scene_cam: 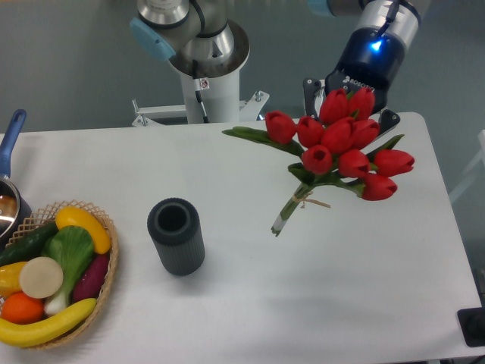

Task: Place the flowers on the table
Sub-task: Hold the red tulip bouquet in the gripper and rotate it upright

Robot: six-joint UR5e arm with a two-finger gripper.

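views: one fixed camera | position: set high at the near edge of the counter (250, 296) | facing: angled down toward the arm base (204, 72) at upper centre | range: moderate, most of the counter is covered | overlap: no second view

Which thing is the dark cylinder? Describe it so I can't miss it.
On the white table, look left of centre, between the vegetable basket and the flowers. The dark cylinder stands upright there alone, ribbed and charcoal grey with an open top, the only colourless item.
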